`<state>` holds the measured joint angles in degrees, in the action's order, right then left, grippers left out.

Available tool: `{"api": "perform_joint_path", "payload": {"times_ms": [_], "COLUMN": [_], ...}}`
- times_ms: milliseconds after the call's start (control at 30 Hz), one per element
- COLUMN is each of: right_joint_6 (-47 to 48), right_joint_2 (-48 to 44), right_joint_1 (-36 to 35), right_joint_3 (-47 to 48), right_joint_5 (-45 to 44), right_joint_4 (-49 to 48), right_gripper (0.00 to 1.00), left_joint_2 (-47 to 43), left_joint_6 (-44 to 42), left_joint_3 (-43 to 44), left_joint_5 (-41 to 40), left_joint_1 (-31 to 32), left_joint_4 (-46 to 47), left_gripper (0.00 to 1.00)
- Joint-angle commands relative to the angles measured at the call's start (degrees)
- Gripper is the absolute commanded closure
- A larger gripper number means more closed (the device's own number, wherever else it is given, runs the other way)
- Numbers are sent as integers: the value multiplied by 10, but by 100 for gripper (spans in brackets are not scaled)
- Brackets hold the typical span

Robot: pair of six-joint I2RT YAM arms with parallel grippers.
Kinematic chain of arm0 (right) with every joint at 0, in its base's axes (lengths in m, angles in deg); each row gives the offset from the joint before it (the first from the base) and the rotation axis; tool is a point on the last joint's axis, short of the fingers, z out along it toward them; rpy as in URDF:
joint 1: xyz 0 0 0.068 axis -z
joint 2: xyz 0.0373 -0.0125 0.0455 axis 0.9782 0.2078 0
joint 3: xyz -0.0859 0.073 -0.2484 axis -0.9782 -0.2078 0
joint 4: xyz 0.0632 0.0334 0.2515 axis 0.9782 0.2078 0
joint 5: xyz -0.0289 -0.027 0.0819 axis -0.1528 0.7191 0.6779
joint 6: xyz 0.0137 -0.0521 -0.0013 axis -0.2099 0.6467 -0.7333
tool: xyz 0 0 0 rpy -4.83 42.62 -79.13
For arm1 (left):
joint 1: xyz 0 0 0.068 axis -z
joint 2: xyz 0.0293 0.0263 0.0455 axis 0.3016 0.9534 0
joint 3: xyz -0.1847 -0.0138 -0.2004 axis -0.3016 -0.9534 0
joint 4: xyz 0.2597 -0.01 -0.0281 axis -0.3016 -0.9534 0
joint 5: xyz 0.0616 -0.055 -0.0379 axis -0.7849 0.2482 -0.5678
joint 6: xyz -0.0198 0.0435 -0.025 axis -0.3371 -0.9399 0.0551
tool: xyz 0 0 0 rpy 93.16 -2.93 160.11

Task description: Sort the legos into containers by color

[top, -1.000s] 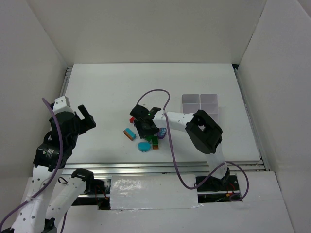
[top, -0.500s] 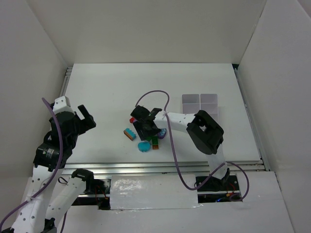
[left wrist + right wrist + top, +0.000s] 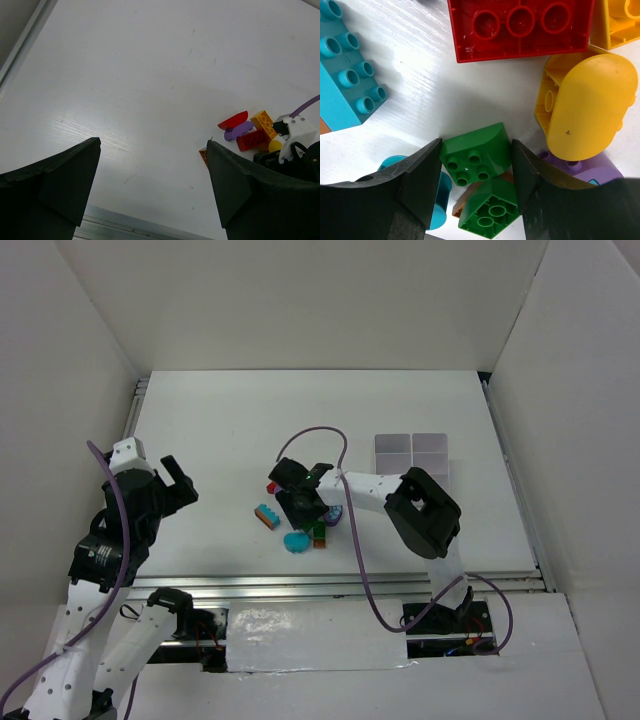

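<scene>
Right wrist: I see my right hand (image 3: 476, 165) closed on the glossy green round-backed four-stud plastic brick (image 3: 477, 150), pads flush on both sides | brick on the white tabletop (image 3: 420, 65) below an upturned red hollow rectangular brick (image 3: 520, 30) | left hand (image 3: 152, 150) spread wide, empty.

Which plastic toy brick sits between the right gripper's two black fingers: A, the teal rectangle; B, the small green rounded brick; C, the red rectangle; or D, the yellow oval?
B: the fingers of the right gripper touch both sides of the small green rounded brick.

free: far table (image 3: 300, 410) | blocked: legos (image 3: 268, 516) packed round green brick (image 3: 476, 154) (inside right gripper (image 3: 476, 167))
</scene>
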<state>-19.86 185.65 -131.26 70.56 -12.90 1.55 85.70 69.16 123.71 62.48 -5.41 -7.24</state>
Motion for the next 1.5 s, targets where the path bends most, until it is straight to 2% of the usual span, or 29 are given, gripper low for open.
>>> {"api": "perform_joint_path", "payload": {"times_ms": [0, 33, 233, 467, 500, 533, 867, 1000, 1167, 1333, 1467], "right_joint_6": [14, 15, 22, 31, 30, 30, 8, -2, -3, -8, -13], "right_joint_2": [2, 3, -18, -37, -35, -35, -98, -131, -133, -133, -135], "right_joint_1": [-6, -5, -5, -5, -5, -4, -3, 20, 30, 32, 32], "right_joint_3": [9, 18, 32, 49, 52, 53, 42, 26, 21, 14, 7], "right_joint_5": [-16, -20, -28, -28, -28, -26, -28, -7, -15, 22, 3], "right_joint_4": [2, 2, -18, -13, -13, -12, -14, -23, -9, -12, -13], "right_gripper": [72, 77, 85, 86, 94, 97, 99, 99, 99, 99, 99], "left_joint_2": [4, 4, 3, 4, 3, 3, 2, 0, -2, 0, -2], "left_joint_6": [-11, -11, -11, -12, -12, -12, -12, -11, -11, -11, -11], "left_joint_3": [1, 1, 1, 1, 1, 1, 1, 1, 1, 1, 0], "left_joint_5": [4, 4, 5, 6, 5, 5, 6, 5, 3, 5, 3], "left_joint_1": [-2, -2, -2, -2, -2, -2, -2, -3, -3, -2, -2], "left_joint_4": [24, 23, 24, 24, 24, 23, 23, 23, 23, 24, 23], "left_gripper": [0, 0, 0, 0, 0, 1, 1, 0, 0, 0, 1]}}
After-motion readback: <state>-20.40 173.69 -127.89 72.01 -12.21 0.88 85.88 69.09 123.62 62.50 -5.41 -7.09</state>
